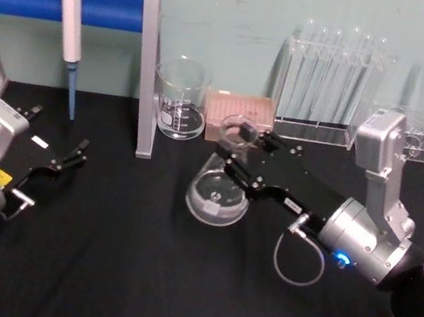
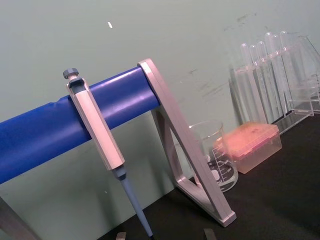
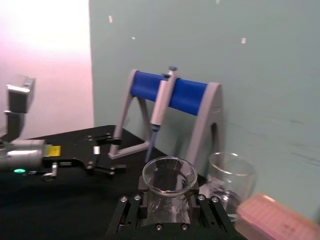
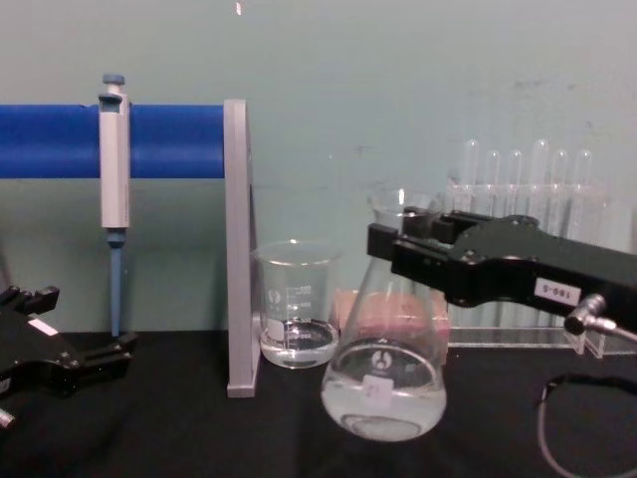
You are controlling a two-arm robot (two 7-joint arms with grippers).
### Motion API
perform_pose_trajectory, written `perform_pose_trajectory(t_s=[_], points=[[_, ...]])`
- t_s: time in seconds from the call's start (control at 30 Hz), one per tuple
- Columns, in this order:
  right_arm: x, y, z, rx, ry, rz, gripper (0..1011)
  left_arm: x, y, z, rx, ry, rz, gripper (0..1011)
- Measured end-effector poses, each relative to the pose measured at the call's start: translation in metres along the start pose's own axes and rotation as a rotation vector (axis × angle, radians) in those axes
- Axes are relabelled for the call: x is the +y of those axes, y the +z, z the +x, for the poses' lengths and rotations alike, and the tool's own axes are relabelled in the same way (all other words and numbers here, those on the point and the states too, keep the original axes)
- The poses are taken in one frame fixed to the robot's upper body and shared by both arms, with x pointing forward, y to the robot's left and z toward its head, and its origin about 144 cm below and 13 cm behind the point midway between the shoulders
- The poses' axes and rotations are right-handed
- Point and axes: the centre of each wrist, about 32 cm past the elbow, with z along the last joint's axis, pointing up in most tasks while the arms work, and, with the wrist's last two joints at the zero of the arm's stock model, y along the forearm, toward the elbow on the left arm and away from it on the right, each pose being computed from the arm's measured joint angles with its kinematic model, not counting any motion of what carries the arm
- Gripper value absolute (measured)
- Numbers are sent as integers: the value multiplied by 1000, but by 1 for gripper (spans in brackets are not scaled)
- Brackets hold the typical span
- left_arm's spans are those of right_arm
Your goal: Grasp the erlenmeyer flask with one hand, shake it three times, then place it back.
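Jaws of the right black gripper (image 1: 246, 150) pinch the clear glass conical flask (image 1: 218, 194) at its neck, hiding much of that neck. The left black gripper (image 1: 74, 153) rests far left, jaws spread.

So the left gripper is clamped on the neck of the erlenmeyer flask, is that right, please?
Not quite: it is the right gripper that is clamped on the neck of the erlenmeyer flask, as the head view shows. The left gripper sits idle off to the left.
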Motion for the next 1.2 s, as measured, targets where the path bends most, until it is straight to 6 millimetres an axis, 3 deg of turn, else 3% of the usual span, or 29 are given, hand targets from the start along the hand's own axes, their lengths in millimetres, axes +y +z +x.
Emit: perform_pose_trajectory(t_s=[0.37, 0.73, 1.2], points=[[5, 0, -7, 9, 50, 3, 448, 0, 0, 0, 0, 0, 0, 1001], [1, 2, -2, 3, 11, 14, 448, 0, 0, 0, 0, 0, 0, 1001], [-35, 5, 24, -15, -213, 15, 448, 0, 0, 0, 0, 0, 0, 1001]])
